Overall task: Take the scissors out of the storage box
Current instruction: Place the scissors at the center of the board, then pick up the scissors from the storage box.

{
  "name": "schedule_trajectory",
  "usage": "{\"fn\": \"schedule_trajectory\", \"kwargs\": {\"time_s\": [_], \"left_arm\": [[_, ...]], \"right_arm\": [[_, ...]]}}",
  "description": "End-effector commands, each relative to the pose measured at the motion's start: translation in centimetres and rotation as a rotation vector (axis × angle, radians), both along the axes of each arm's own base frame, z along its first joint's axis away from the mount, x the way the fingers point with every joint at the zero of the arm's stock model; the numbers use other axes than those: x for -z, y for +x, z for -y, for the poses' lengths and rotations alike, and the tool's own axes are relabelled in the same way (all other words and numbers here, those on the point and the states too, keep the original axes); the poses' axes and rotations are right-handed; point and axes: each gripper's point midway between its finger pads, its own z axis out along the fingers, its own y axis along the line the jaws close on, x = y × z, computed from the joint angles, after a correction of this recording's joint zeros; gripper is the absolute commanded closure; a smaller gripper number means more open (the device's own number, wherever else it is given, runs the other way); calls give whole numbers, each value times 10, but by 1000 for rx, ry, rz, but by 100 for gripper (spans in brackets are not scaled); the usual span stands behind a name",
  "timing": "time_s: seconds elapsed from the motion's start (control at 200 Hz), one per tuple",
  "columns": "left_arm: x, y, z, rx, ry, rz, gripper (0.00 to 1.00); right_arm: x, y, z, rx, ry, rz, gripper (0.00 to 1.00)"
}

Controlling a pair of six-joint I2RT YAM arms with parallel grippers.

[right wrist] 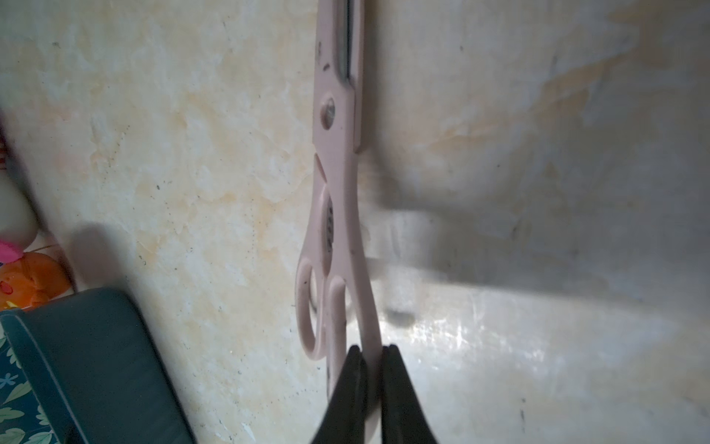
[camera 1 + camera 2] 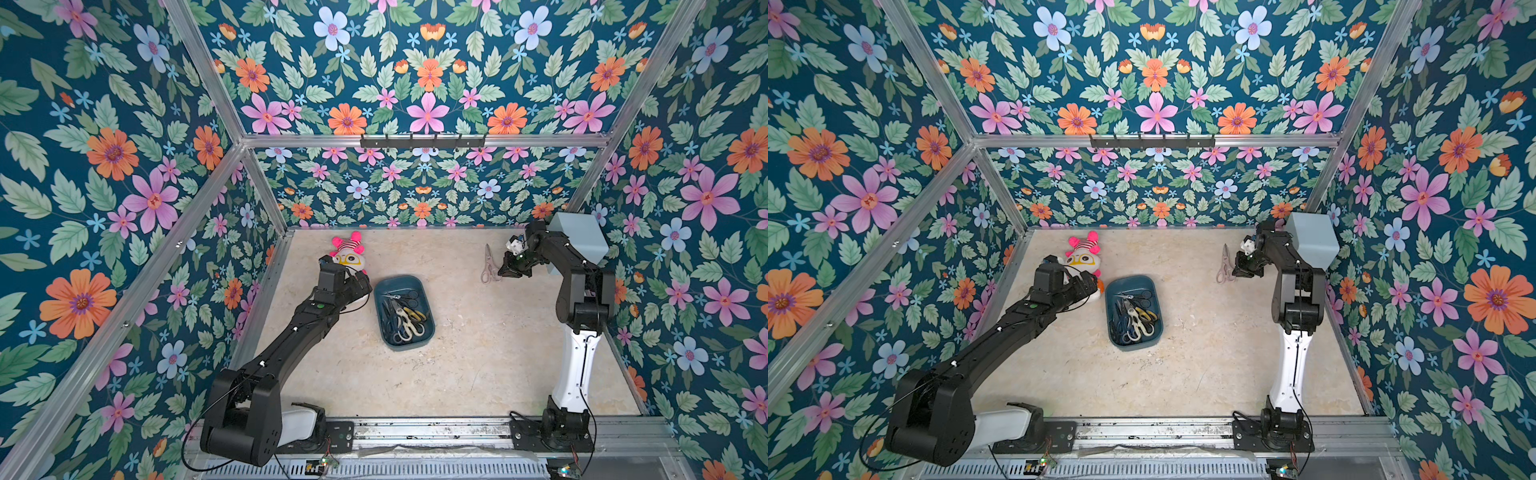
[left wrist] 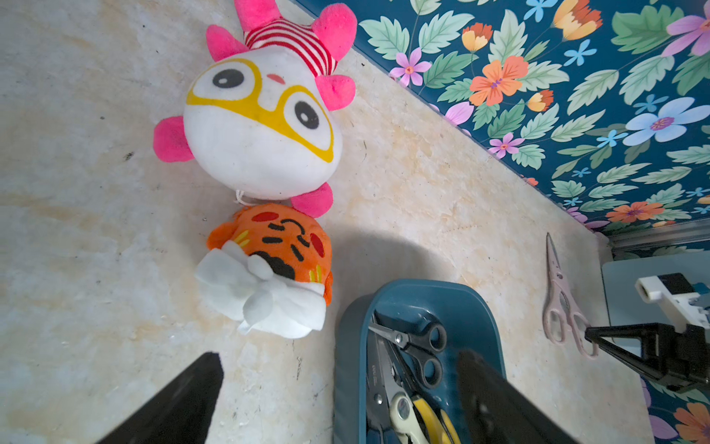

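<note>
The storage box (image 2: 397, 279) (image 2: 1129, 279) (image 3: 430, 292) (image 1: 96, 365), a shallow teal tray, sits mid-table. Several scissors (image 2: 405, 318) (image 2: 1136, 318) (image 3: 411, 346) lie piled in it, with black, cream and yellow handles. A pale pink pair of scissors (image 2: 489, 264) (image 2: 1225, 264) (image 3: 561, 300) (image 1: 338, 192) is outside the box at the far right, blades pointing to the back wall. My right gripper (image 2: 503, 272) (image 2: 1237, 272) (image 1: 372, 348) is shut on one of its handle loops. I cannot tell whether the pair touches the table. My left gripper (image 2: 361, 284) (image 2: 1090, 286) (image 3: 340, 357) hangs open and holds nothing, over the box's far left corner.
A white and pink plush (image 2: 348, 253) (image 3: 265, 127) and a small orange plush (image 3: 276, 253) lie just beyond my left gripper. A pale grey-blue cube (image 2: 577, 245) (image 2: 1312, 239) stands in the far right corner behind the right arm. Floral walls close three sides.
</note>
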Motion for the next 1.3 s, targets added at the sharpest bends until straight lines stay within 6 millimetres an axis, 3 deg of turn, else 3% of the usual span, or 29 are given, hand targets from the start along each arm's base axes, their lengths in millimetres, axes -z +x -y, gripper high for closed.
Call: {"fn": "schedule_trajectory", "kwargs": {"time_s": [0.0,0.25,0.345,0.47,0.74,0.9,1.15,1.295], "left_arm": [[-1,0,-2,-10,5,4,1],[0,-4,-5,-16,14,1,1],[2,-6,-6,-17,17,-2,1],[2,-6,-7,-20,18,-5,1],[1,-3,-6,-22,20,0,1],[0,1,-7,-31,24,3,1],[2,5,-20,-124,38,-3,1],[5,3,-28,-168,49,-12,1]], "right_arm": [[10,-1,4,-5,-32,-13,100],[28,-1,14,12,-94,-35,100],[25,1,17,20,-107,-24,89],[13,7,19,32,-122,12,74],[-36,15,17,64,-187,123,70],[-69,4,-25,38,-256,185,69],[-113,-36,-135,29,-122,310,68],[-119,-72,-206,-18,27,328,67]]}}
